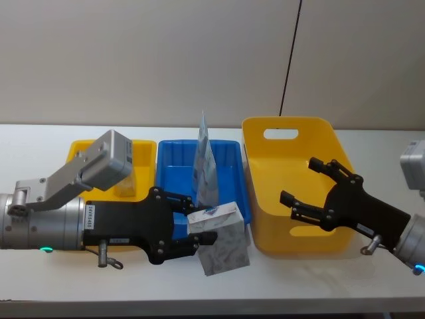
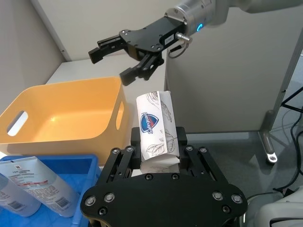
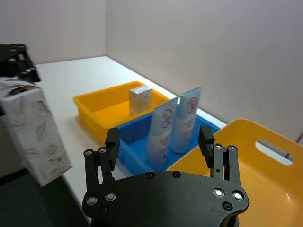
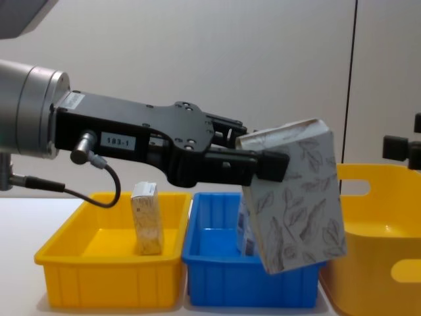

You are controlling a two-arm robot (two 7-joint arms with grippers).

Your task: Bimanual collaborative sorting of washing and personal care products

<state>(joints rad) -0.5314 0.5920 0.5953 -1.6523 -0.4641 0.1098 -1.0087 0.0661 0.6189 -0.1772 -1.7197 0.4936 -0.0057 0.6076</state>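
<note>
My left gripper [image 1: 198, 230] is shut on a whitish pack printed with grey leaves [image 1: 222, 242], holding it tilted above the table's front edge, in front of the blue tray [image 1: 174, 174]. In the chest view the pack [image 4: 296, 201] hangs from the left gripper [image 4: 264, 163] in front of that tray. Two pale-blue pouches [image 1: 206, 166] stand upright in the blue tray. My right gripper [image 1: 317, 193] is open with nothing in it, over the front of the large yellow basket [image 1: 292, 143]. The left wrist view has the pack [image 2: 155, 130] between its fingers and the right gripper [image 2: 124, 60] beyond it.
A low yellow tray [image 1: 85, 147] at the left holds a small upright beige box [image 4: 147, 218]. The blue tray sits between it and the tall yellow basket [image 4: 378, 263] with a handle slot. A grey wall rises behind the white table [image 1: 40, 143].
</note>
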